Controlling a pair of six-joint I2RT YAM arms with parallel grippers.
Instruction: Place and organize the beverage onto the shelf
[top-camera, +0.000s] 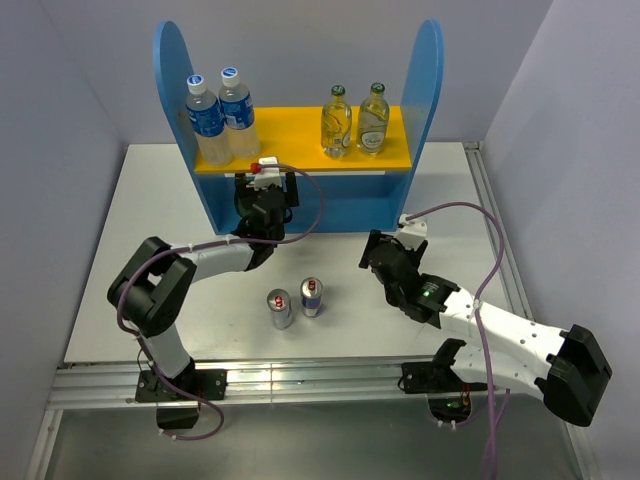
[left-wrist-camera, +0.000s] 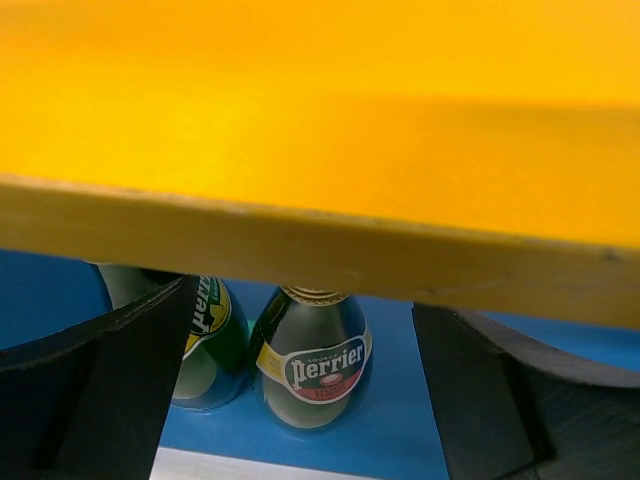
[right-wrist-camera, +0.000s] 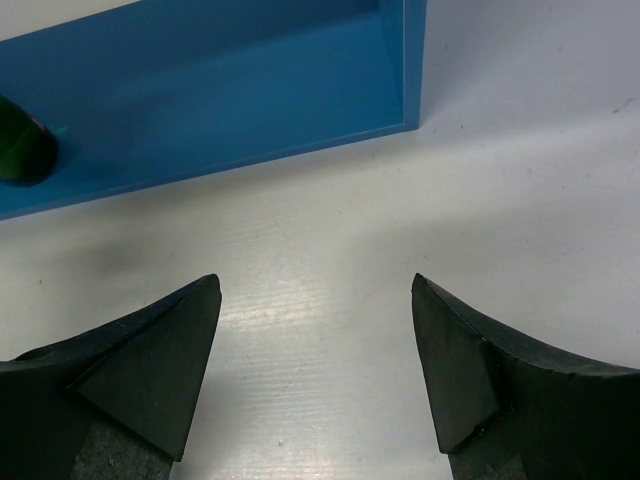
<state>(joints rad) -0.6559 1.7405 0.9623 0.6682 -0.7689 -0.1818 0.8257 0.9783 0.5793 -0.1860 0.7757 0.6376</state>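
Beverage, cans: silver-blue-red can (top-camera: 280, 308) and second can (top-camera: 312, 297) stand upright, just beside each other, on the white bench (top-camera: 120, 260). Both are in front of the shelf (top-camera: 170, 90), not on it.

Beverage, lower level: green Perrier bottle (left-wrist-camera: 310, 365) stands upright on the blue base (left-wrist-camera: 400, 425). A second green bottle (left-wrist-camera: 212, 340) is just beside it, on its left in the left wrist view, partly hidden by a finger.

Beverage, upper level: the yellow-orange upper board (top-camera: 295, 157) carries two clear glass bottles of pale yellow liquid, one (top-camera: 336, 122) next to the other (top-camera: 373, 118), toward the right panel. Two plastic water bottles with blue labels, (top-camera: 205, 122) and (top-camera: 238, 112), stand toward the left panel.

Left claw (left-wrist-camera: 300, 320): at the front of the lower level, just under the board's edge. Released, fingers wide apart; the green bottles show beyond them, no contact visible.

Right claw (right-wrist-camera: 315, 300): released, grasping nothing, well above bare bench near the shelf's right front corner, to the right of the cans.
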